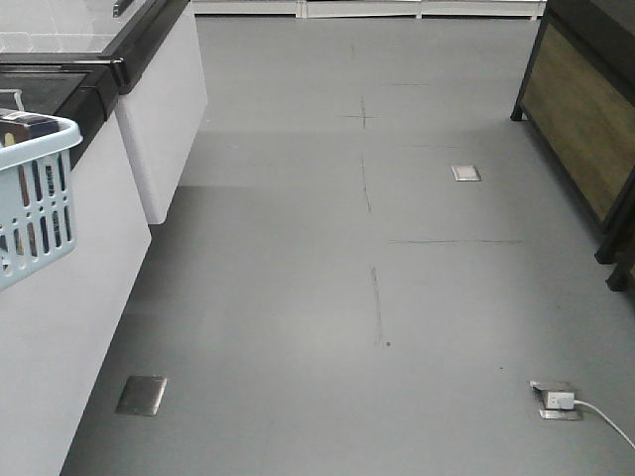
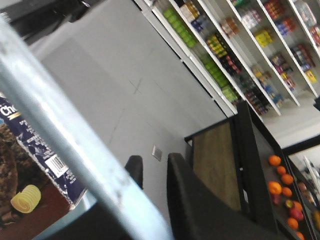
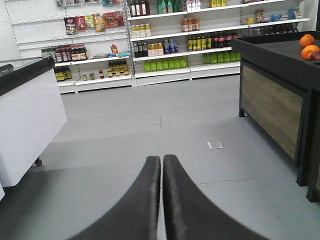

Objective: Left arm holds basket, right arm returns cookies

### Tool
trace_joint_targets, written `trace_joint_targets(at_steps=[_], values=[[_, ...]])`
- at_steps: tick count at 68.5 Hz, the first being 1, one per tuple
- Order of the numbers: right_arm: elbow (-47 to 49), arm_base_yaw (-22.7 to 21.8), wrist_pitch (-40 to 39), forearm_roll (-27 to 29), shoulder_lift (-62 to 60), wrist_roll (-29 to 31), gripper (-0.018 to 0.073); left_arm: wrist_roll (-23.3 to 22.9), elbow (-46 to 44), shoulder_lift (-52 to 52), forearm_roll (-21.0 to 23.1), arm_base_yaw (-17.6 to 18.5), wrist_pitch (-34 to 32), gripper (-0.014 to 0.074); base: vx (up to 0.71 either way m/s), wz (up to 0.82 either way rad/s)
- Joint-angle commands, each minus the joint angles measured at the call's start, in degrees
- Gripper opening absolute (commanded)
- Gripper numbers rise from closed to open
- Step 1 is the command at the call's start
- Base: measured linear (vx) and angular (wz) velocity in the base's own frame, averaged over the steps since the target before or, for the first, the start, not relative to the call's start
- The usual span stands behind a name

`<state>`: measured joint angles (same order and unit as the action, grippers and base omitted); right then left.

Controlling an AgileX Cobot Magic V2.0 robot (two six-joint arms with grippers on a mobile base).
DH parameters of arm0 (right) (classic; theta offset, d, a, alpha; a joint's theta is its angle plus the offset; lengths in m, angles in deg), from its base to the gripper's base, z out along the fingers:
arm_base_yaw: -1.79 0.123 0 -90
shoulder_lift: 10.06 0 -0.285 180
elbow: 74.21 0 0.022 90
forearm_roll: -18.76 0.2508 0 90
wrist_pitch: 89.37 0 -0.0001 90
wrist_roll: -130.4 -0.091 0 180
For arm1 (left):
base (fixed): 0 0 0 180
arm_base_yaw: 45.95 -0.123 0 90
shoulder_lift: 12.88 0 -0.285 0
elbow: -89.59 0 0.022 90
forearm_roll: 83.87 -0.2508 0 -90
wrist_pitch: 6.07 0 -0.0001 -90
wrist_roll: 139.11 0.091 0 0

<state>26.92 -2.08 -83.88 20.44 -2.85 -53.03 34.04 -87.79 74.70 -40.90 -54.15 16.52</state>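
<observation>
Our left pincer (image 2: 154, 162) seems closed around the basket (image 1: 40, 203) handle, blurred so near the lens, with the cookies (image 2: 30, 145) box inside the basket just beneath it. Our right pincer (image 3: 161, 159) is pressed closed, empty.

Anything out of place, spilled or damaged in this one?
Nothing spilled or damaged. One untidy detail: a white cable, plugged into a floor socket at the front view's lower right, trails loose across the floor.
</observation>
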Motion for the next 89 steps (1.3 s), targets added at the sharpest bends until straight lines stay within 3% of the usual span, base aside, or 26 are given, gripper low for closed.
trace_joint_targets(at_steps=[1, 13, 34, 42, 55, 69, 89], values=[[-0.11, -0.25, -4.2, -0.3, -0.65, 0.44, -0.0008, 5.31, -2.62, -3.54, 4.61, 3.18, -3.43, -0.0007, 0.0, 0.0], [-0.11, -0.25, -4.2, -0.3, -0.65, 0.44, -0.0008, 11.24, -2.56, -4.7, 8.23, 7.95, 1.44, -0.0007, 0.0, 0.0], [-0.11, -0.25, -4.2, -0.3, -0.65, 0.44, -0.0008, 13.35, 2.09, -8.22, 10.07, 18.03, 3.2, -0.0007, 0.0, 0.0], [-0.11, -0.25, -4.2, -0.3, -0.65, 0.44, -0.0008, 17.72, 5.84, -10.87, 14.2, 21.75, 2.8, -0.0007, 0.0, 0.0], [-0.11, -0.25, -4.2, -0.3, -0.65, 0.44, -0.0008, 26.59, 12.86, -16.94, 25.65, 27.03, 3.26, -0.0007, 0.0, 0.0], [-0.11, -0.25, -4.2, -0.3, -0.65, 0.44, -0.0008, 33.0, 20.12, -23.52, 33.49, 29.71, 7.05, -0.0007, 0.0, 0.0], [-0.11, -0.25, -4.2, -0.3, -0.65, 0.44, -0.0008, 33.53, 26.82, -31.24, 33.47, 29.75, 17.61, -0.0007, 0.0, 0.0]])
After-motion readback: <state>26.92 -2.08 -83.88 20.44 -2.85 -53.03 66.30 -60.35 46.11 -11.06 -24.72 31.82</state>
